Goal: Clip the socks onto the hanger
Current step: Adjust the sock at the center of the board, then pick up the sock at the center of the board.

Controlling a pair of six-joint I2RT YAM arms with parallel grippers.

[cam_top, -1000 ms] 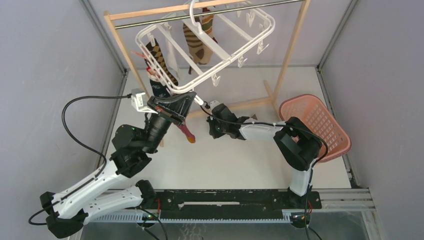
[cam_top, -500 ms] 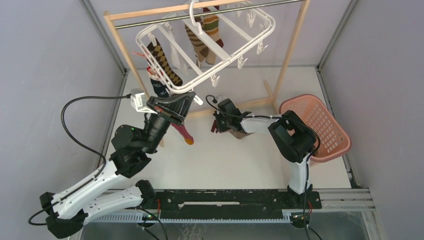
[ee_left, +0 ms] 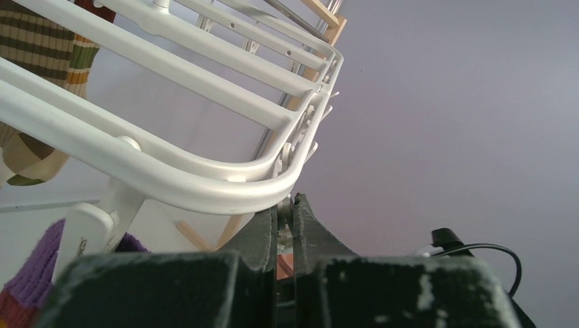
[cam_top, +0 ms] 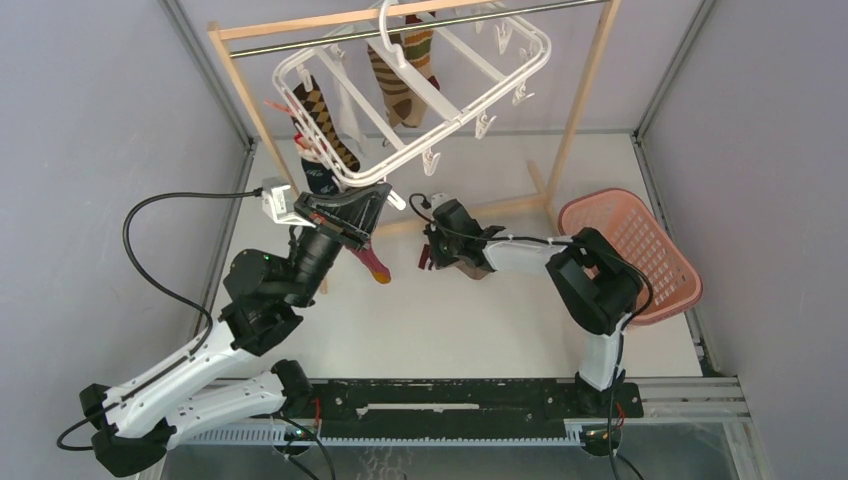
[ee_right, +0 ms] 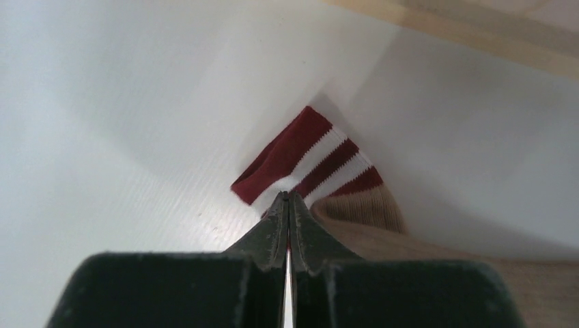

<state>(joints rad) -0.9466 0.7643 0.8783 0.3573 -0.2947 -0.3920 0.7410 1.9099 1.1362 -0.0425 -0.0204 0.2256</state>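
Observation:
The white hanger (cam_top: 430, 95) hangs tilted from the rack's rod. On it hang a brown argyle sock (cam_top: 325, 115), a striped sock (cam_top: 400, 85) and a navy sock (cam_top: 320, 178). My left gripper (cam_top: 385, 197) is shut on a small clip at the hanger's near corner (ee_left: 289, 205). A pinkish red and purple sock (cam_top: 372, 262) dangles below it; its purple part shows in the left wrist view (ee_left: 31, 270). My right gripper (cam_top: 428, 250) is low on the table, shut empty just above the red-and-white cuff (ee_right: 311, 157) of a tan sock (cam_top: 478, 268).
The wooden rack (cam_top: 572, 120) with its metal rod stands at the back, its foot bar just behind the right gripper. A pink slotted basket (cam_top: 640, 250) sits at the right. Grey walls close in both sides.
My right gripper has moved a little and is still shut, just above the tan sock's cuff. The hanging socks swung slightly. The left gripper stays put.

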